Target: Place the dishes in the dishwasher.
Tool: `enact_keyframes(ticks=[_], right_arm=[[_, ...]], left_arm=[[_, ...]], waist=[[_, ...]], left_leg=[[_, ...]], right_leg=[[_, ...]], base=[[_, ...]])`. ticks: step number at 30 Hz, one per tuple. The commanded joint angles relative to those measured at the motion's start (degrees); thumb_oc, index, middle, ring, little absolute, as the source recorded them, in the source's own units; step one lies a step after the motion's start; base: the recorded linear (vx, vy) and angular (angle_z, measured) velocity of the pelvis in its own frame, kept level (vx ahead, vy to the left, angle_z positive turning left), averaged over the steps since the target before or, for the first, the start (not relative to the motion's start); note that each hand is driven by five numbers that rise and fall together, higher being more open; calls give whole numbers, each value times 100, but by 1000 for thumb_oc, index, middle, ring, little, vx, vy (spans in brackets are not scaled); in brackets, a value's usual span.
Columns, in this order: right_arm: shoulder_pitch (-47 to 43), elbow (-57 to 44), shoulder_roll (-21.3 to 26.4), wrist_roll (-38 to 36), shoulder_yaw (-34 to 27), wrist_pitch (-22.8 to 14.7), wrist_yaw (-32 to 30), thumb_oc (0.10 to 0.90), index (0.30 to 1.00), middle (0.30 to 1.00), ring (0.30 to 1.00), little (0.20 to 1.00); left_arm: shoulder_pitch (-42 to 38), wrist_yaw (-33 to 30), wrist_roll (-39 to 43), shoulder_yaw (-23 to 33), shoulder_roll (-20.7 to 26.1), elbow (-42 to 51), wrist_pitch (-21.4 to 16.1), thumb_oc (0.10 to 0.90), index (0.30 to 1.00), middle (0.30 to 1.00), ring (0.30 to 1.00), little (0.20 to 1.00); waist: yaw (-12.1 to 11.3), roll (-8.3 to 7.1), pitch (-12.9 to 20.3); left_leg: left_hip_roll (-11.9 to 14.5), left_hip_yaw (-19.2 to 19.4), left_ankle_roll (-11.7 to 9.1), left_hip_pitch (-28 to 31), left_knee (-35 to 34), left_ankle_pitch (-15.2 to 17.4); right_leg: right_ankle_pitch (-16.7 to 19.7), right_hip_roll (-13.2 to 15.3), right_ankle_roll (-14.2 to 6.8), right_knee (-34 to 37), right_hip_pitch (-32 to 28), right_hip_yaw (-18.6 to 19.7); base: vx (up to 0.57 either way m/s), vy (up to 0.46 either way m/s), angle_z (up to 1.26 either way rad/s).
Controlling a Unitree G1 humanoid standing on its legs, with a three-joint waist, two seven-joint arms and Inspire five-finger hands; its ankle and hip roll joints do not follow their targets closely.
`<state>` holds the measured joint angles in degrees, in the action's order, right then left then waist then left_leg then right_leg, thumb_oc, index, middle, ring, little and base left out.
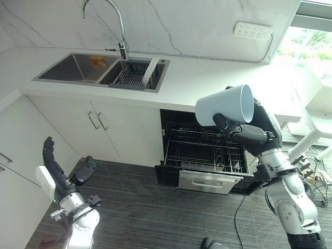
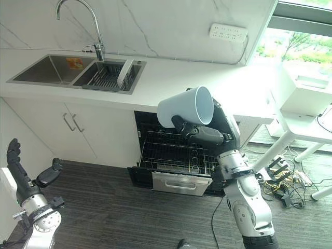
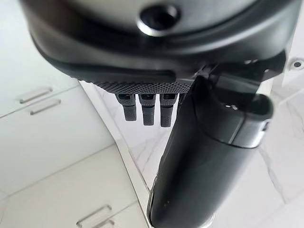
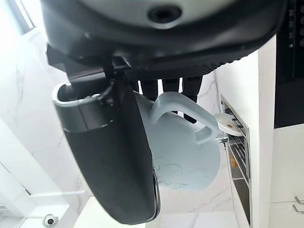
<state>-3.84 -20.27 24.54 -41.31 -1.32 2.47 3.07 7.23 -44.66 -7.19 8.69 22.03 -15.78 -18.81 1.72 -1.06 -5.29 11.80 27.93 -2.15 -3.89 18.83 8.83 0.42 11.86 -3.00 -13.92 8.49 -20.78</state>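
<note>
**Mug in grasp above open dishwasher**

Nearest the camera: right hand (image 4: 114, 156), fingers (image 4: 190, 88) curled around the body of a pale blue mug (image 4: 185, 152), thumb clamped against its wall. Held in the air, tipped sideways with mouth toward the robot's right, above and in front of the pulled-out dishwasher rack (image 1: 207, 150). Not touching rack or white surface (image 1: 207, 78). Left hand (image 1: 54, 168) low beside the cupboards, well apart, fingers straight and released, holding nothing. Sink (image 1: 78, 67) with a dish rack in its right basin, further along the surface.

Judged rigid, glazed, likely slippery and breakable; moderate weight. Body grasp judged sound; mouth-down setting onto the wire rack advised, gently, to avoid chipping.
</note>
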Motion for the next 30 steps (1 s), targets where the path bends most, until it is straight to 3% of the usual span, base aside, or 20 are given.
enact_keyframes(ticks=[1,9,10,13,14,22,24,26,28,30], right_arm=[[-404,-582,-104,-272,-497,-681,-30,400,300,300,300,300],[-322,-490,-83,-15,-629,-621,-170,400,300,300,300,300],[-264,-430,-106,136,-648,-581,-98,400,300,300,300,300],[-210,-375,-113,223,-629,-548,-91,400,300,300,300,300],[-145,-318,-128,250,-635,-518,-65,400,300,300,300,300],[-31,-313,-66,216,-667,-252,173,400,300,300,300,300],[-29,-329,22,131,-676,-176,199,400,300,300,300,300],[-26,-367,163,67,-703,-114,213,400,300,300,300,300],[-61,-390,272,12,-719,-54,233,400,300,300,300,300],[-127,-381,305,28,-666,-31,260,400,300,300,300,300]], left_arm=[[-371,-103,-170,106,559,396,-678,800,900,900,900,900],[-496,1416,483,-45,626,1152,-1148,800,900,900,900,900],[-572,1874,736,-60,688,1488,-1163,800,900,900,900,900],[-681,2246,961,-101,760,1730,-1198,800,900,900,900,900],[-798,2693,1328,-173,793,1964,-1131,800,900,900,900,900],[-979,4270,1966,-586,844,2635,-506,800,900,900,900,900],[-984,4482,2106,-658,876,2730,-452,800,900,900,900,900],[-992,4611,2144,-709,901,2795,-414,800,900,900,900,900],[-1010,4749,2130,-739,878,2832,-357,800,900,900,900,900],[-958,4809,1991,-733,886,2884,-299,800,900,900,900,900]], waist=[[82,-42,325],[130,-42,294],[158,-36,275],[198,-37,265],[240,-41,255],[414,10,220],[433,50,227],[423,67,190],[385,48,127],[319,95,108]], left_leg=[[-11,-777,-134,346,-164,520],[-16,-779,-118,343,-164,537],[-5,-772,-116,345,-164,532],[9,-758,-114,351,-164,523],[28,-748,-112,353,-164,511],[370,-548,-275,328,-164,282],[440,-574,-355,384,-164,325],[468,-556,-399,396,-164,144],[326,-576,-306,277,-164,2],[-24,-963,-190,128,-164,133]], right_leg=[[-860,-23,-367,-327,-312,394],[-846,-41,-373,-327,-290,426],[-838,-56,-372,-327,-279,445],[-827,-72,-375,-327,-269,464],[-822,-97,-371,-327,-261,478],[-913,-418,-187,-327,-178,533],[-1044,-534,-191,-327,-220,629],[-1062,-614,-142,-327,-229,688],[-970,-641,-65,-327,-172,746],[-953,-707,-95,-327,-143,974]], base=[[0,0,0],[0,0,0],[0,0,0],[-6,-41,-1],[-3,-128,-1],[-15,-218,-10],[74,-138,-11],[49,-83,-15],[-73,-21,-13],[-14,113,-32]])
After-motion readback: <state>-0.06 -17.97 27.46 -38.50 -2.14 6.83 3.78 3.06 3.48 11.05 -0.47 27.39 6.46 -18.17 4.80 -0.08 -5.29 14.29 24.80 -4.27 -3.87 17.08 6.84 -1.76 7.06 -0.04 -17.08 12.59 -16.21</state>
